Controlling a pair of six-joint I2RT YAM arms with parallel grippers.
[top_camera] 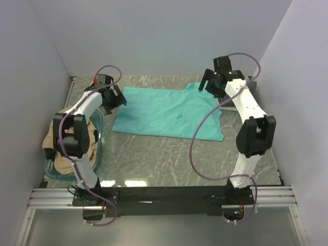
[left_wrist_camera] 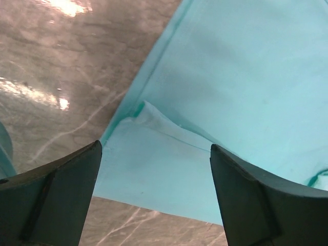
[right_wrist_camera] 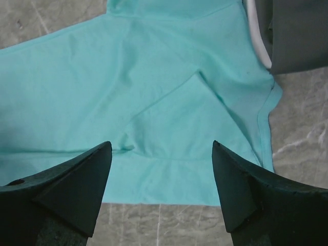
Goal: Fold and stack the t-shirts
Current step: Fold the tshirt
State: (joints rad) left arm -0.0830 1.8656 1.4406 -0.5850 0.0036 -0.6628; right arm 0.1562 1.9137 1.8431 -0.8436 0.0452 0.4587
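A teal-green t-shirt lies spread flat on the marble table. My left gripper is open and empty, hovering over the shirt's left edge, where a small fold of cloth shows between my fingers. My right gripper is open and empty above the shirt's far right corner, over a sleeve. A tan t-shirt lies bunched in the basket at the left. The dark grey and white shirts are not clearly visible in the top view; grey and white cloth shows at the right wrist view's upper right.
A teal translucent plastic basket stands at the table's left edge beside my left arm. White walls close in the table on the left, back and right. A black rail runs along the near edge.
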